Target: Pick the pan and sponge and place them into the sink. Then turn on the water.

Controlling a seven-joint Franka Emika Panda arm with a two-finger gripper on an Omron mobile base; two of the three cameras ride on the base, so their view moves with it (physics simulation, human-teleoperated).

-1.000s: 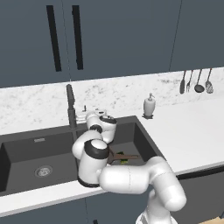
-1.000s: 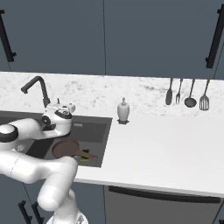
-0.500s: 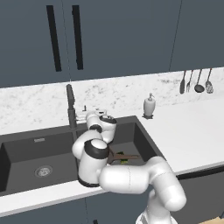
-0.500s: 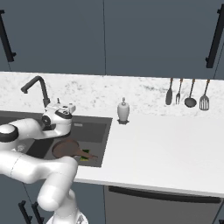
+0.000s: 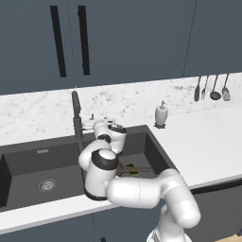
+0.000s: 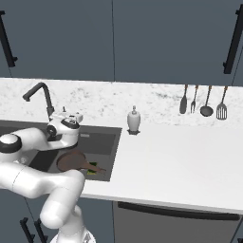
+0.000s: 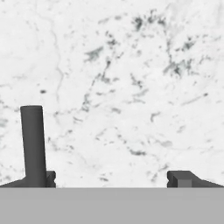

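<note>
The reddish-brown pan [image 5: 126,166] [image 6: 71,161] lies in the right basin of the dark grey sink [image 5: 28,160] [image 6: 102,137]. The sponge [image 5: 134,173] [image 6: 95,168] sits beside the pan's handle on the basin floor. My gripper [image 5: 97,119] [image 6: 67,115] [image 7: 111,179] hovers above the sink's back rim, just right of the tall dark faucet [image 5: 75,113] [image 6: 41,94], and points at the marble backsplash. It is open with nothing between its fingers. In the hand view the faucet's handle stands as a dark post by the left fingertip. The water is out of view.
A white soap dispenser [image 5: 161,114] [image 6: 134,119] stands on the counter right of the sink. Several utensils [image 5: 211,88] [image 6: 203,99] hang on the backsplash at the far right. My own arm curls over the sink's front edge. A round drain [image 5: 47,184] sits in the left basin.
</note>
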